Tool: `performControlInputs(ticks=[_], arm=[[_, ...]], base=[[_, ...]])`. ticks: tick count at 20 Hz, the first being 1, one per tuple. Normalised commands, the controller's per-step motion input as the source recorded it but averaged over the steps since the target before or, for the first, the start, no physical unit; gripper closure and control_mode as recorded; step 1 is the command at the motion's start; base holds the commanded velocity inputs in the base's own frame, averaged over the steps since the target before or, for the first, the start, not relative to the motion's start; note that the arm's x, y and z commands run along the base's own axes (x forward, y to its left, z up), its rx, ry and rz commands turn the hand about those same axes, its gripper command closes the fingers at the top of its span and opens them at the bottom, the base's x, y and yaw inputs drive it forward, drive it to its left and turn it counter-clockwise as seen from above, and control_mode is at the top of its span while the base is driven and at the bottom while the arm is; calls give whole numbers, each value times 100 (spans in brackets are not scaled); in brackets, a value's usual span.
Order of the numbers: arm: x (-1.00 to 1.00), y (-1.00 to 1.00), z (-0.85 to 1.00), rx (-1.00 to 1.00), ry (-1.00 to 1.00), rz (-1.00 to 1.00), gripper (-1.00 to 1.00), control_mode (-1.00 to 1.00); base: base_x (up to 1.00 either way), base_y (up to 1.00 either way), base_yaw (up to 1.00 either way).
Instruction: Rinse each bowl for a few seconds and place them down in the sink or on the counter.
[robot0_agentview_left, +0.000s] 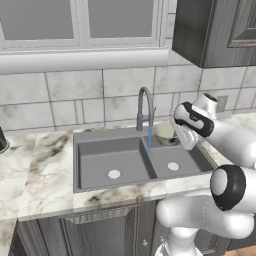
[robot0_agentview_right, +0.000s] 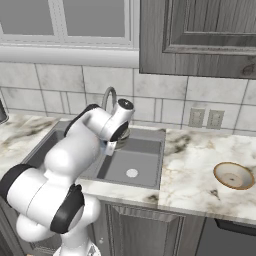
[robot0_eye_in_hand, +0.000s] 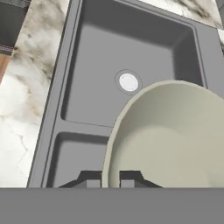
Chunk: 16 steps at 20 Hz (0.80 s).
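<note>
Looking along your tool (robot0_eye_in_hand: 109, 183), you have its two dark fingertips (robot0_eye_in_hand: 89, 180) clamped on the rim of a pale cream bowl (robot0_eye_in_hand: 175, 140), one tip on each side of the rim's edge. The bowl spreads across the lower right, its hollow inside facing you. Beyond it lies the grey sink (robot0_eye_in_hand: 61, 87): one basin with a round pale drain (robot0_eye_in_hand: 128, 82) just past the bowl's rim, and a divider ridge separating a second basin nearer you. Veined marble tabletop (robot0_eye_in_hand: 26, 87) runs along the sink's left side.
</note>
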Motion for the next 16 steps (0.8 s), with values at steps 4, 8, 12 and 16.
performControlInputs(ticks=[4,8,12,16], arm=[[9,10,-4,2,5,6,100,-100],[9,0,-13,3,7,6,100,-100],[13,1,-17,1,8,5,100,-100],[19,10,-8,1,2,4,100,-100]], base=[[0,0,0],[0,0,0],[0,0,0],[0,0,0]])
